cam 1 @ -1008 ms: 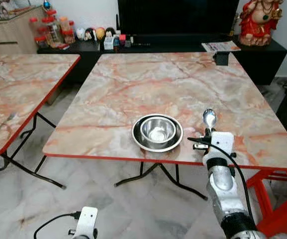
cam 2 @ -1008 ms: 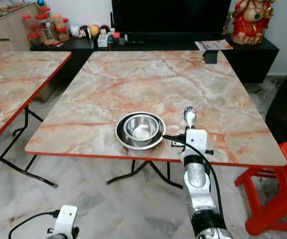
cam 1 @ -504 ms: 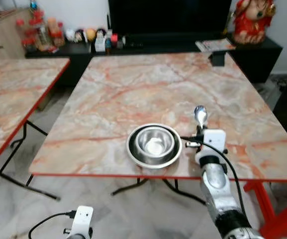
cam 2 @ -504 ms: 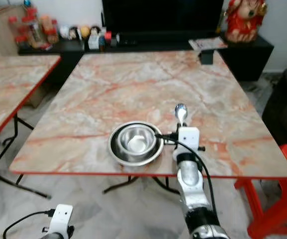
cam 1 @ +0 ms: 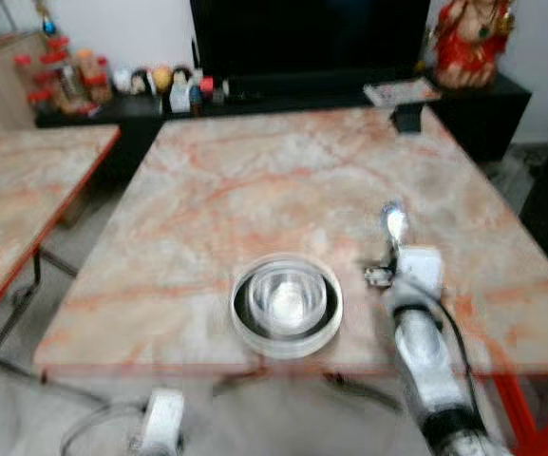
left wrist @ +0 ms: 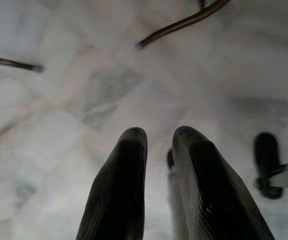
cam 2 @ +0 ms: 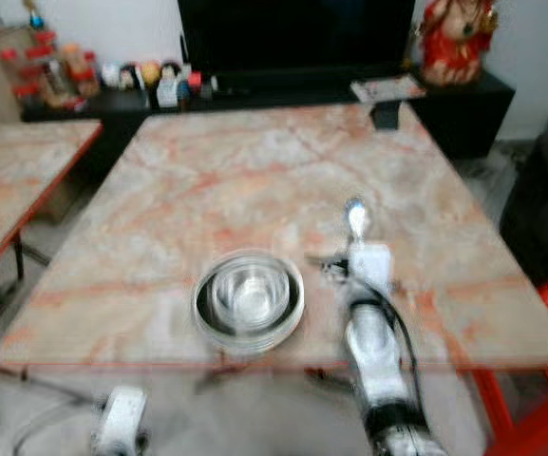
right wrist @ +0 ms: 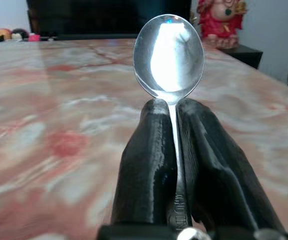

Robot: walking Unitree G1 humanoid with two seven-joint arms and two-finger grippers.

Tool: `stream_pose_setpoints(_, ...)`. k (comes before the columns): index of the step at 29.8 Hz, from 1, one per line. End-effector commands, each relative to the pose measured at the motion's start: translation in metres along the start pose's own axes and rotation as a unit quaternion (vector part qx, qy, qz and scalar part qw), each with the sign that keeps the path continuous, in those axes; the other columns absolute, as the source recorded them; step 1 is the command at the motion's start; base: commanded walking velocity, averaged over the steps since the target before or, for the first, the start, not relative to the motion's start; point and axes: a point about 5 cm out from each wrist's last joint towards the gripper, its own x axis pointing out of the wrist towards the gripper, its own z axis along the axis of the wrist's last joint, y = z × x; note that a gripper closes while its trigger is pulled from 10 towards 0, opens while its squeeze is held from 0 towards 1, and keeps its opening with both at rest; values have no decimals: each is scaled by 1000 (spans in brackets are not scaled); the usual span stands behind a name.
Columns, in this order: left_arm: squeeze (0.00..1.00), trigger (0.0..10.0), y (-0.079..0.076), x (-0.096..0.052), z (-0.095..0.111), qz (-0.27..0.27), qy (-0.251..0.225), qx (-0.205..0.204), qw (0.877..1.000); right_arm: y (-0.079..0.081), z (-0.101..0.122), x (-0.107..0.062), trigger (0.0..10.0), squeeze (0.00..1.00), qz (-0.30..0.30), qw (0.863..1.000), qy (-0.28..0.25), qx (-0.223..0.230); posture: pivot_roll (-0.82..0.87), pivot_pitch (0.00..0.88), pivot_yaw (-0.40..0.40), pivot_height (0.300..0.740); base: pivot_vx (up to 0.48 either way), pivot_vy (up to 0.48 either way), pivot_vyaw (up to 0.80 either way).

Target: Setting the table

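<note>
The spoon (right wrist: 168, 52) is pinched by its handle in the right gripper (right wrist: 169, 112), bowl end sticking out over the marble table (cam 1: 255, 180), just right of the steel bowl (cam 1: 286, 297) sitting in its plate (cam 1: 245, 323). It should probably go down flat beside the plate, lowered gently, not dropped. The left gripper (left wrist: 153, 137) hangs over the floor, fingers nearly together and empty.

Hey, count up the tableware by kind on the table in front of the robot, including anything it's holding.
Plates: 1, plate, near the table's front edge.
Bowls: 1, steel bowl, sitting on the plate.
Spoons: 1, spoon, clamped in the right gripper above the table.
Total: 3
</note>
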Motion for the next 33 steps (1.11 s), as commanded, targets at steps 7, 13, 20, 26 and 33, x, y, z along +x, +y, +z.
stream_pose_setpoints(7, 0, 10000, 15, -1, -2, 19, 4, 3, 1000, 21, -6, -13, 10000, 0, 39, 998, 32, 25, -130, 0, 44, 740, 0, 0, 0)
stream_pose_setpoints(13, 0, 10000, 15, -1, -3, 18, 5, 2, 1000, 17, -6, -25, 10000, 0, 30, 998, 54, 20, -134, 0, 45, 740, 0, 0, 0)
stream_pose_setpoints(20, 0, 10000, 15, -2, -4, 16, 7, 7, 1000, 17, 1, -32, 10000, 0, 44, 996, 70, 19, -143, 0, 53, 740, 0, 0, 0)
stream_pose_setpoints(26, 0, 10000, 15, -1, -3, 13, 5, 8, 1000, 11, 2, -33, 10000, 0, 40, 995, 94, -1, -139, 0, 52, 740, 0, 0, 0)
stream_pose_setpoints(33, 0, 10000, 14, -1, -3, 11, 6, 7, 1000, -9, 11, -26, 10000, 0, 39, 991, 124, -20, -142, 0, 55, 740, 0, 0, 0)
